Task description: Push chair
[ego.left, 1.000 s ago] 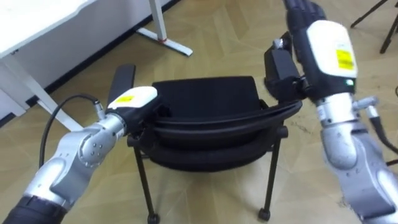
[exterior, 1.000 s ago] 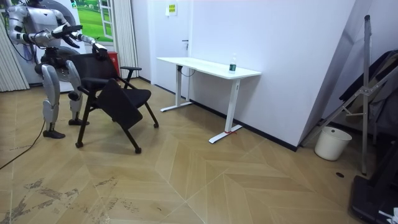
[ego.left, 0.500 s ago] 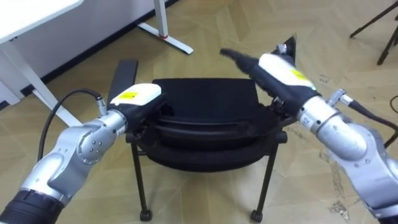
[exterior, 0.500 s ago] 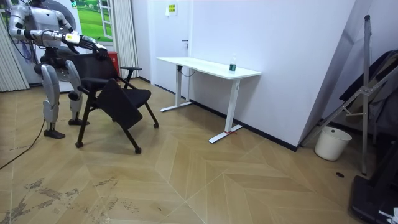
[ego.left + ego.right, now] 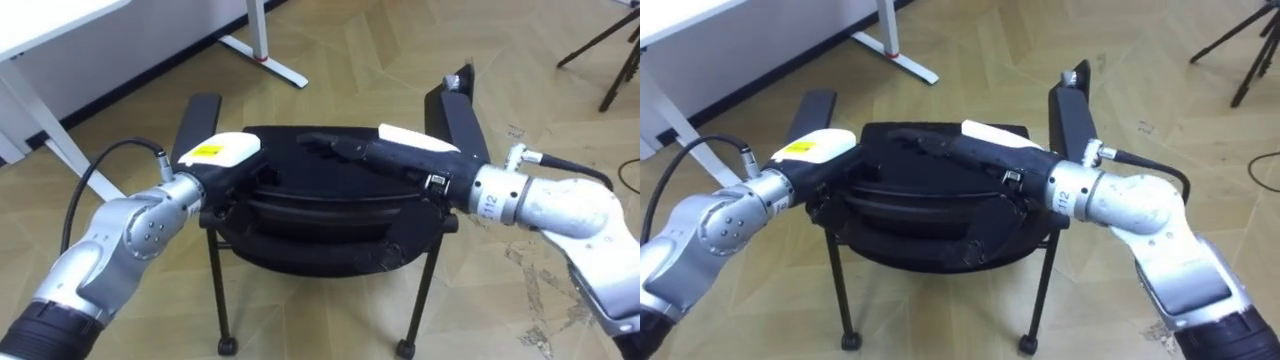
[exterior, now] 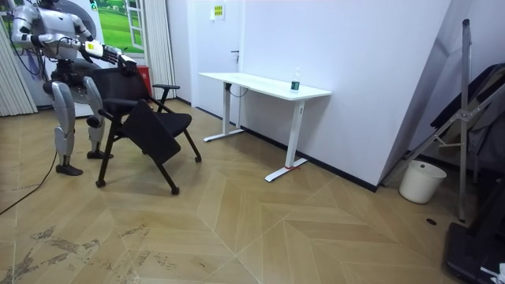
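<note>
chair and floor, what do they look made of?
Chair: thin black tube legs, likely painted metal; back looks matte black, plastic or fabric, unclear. Floor: light wood-grain planks in a chevron pattern; wood or laminate.

The chair (image 5: pixel 330 205) has a matt black seat that looks like cloth, a smooth, faintly glossy black back rim and thin dull-black metal legs. Under it the floor (image 5: pixel 340 60) is wood parquet with a soft sheen, scuffed to the chair's right. The left hand (image 5: pixel 220 152) and right hand (image 5: pixel 405 142) at the chair's back wear glossy white plastic shells.
</note>
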Controlling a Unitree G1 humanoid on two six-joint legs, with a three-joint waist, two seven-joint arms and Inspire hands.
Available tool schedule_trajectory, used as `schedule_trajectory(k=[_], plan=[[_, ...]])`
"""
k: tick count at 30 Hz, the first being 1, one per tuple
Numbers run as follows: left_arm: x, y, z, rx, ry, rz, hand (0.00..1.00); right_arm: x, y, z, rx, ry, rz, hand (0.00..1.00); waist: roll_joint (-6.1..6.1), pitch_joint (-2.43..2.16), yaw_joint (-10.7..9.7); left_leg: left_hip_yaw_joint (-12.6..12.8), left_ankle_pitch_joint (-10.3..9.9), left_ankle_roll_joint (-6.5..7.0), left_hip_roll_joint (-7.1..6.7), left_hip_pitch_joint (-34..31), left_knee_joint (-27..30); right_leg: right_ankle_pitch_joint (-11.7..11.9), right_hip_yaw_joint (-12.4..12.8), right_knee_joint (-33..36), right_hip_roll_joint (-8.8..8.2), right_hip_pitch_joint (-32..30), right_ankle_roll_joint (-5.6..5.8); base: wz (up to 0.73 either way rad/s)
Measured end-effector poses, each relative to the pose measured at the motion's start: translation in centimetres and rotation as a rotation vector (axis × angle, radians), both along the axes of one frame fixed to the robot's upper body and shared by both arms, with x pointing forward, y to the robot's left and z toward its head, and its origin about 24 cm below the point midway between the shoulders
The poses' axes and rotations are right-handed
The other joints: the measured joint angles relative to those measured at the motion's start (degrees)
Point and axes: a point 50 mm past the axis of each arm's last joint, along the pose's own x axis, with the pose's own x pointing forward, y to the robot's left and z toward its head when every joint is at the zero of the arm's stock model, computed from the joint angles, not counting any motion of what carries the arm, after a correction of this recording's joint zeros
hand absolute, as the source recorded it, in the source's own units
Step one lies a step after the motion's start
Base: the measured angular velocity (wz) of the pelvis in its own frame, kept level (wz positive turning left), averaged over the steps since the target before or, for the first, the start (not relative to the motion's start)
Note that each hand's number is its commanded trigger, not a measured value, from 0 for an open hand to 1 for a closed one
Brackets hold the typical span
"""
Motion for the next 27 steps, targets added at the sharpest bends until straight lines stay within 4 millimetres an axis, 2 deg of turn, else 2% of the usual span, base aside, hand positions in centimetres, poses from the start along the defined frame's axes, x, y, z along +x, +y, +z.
schedule_trajectory(k=[4, 9, 13, 18, 19, 27], plan=[[0.0, 0.0, 0.0, -0.001, -0.006, -0.002, 1.0, 0.2, -0.1, 0.2, -0.027, -0.018, -0.004, 0.0, 0.01, 0.0, -0.4, -0.3, 0.0, 0.0, 0.01, -0.2, 0.2, 0.0, 0.0, 0.0, 0.06, 0.0, 0.0, 0.02], [0.0, 0.0, 0.0, -0.003, -0.008, 0.003, 1.0, 0.5, -0.5, 0.0, -0.17, -0.094, -0.055, 0.0, 0.31, -0.01, -0.6, -0.3, 0.0, -0.01, -0.01, -0.1, 0.1, 0.0, 0.0, 0.0, 0.07, 0.0, 0.0, 0.0], [-0.1, 0.0, -0.2, -0.009, -0.007, 0.014, 1.0, 0.8, -1.2, -0.2, -0.244, -0.159, -0.135, 0.0, 1.37, -0.06, -1.1, -1.1, 0.0, -0.02, -0.04, -0.5, 0.2, 0.6, -1.0, -1.2, 0.18, 1.0, -0.07, 0.09], [-0.2, -0.3, -0.2, -0.015, -0.007, 0.01, 1.0, 0.6, -2.3, -1.6, -0.288, -0.179, -0.238, 0.0, 2.08, -0.17, -1.0, -1.7, 0.0, -0.05, -0.04, -0.6, 0.3, 0.7, -2.2, -1.8, 0.2, 1.1, -0.1, 0.06], [-0.2, -0.4, -0.1, -0.015, -0.01, 0.006, 1.0, 0.6, -2.2, -2.0, -0.304, -0.193, -0.26, 0.0, 2.4, -0.35, -1.1, -1.9, 0.0, -0.05, -0.06, -1.1, 0.5, 0.7, -2.5, -1.8, 0.2, 1.0, -0.1, 0.07], [-0.2, -0.9, -0.2, -0.024, -0.009, -0.007, 1.0, 0.7, -2.7, -4.5, -0.445, -0.25, -0.355, 0.0, 2.94, -0.18, -0.9, -2.7, 0.0, -0.07, -0.14, -1.2, 0.7, 0.7, -2.8, -1.8, 0.22, 1.5, -0.11, 0.04]])
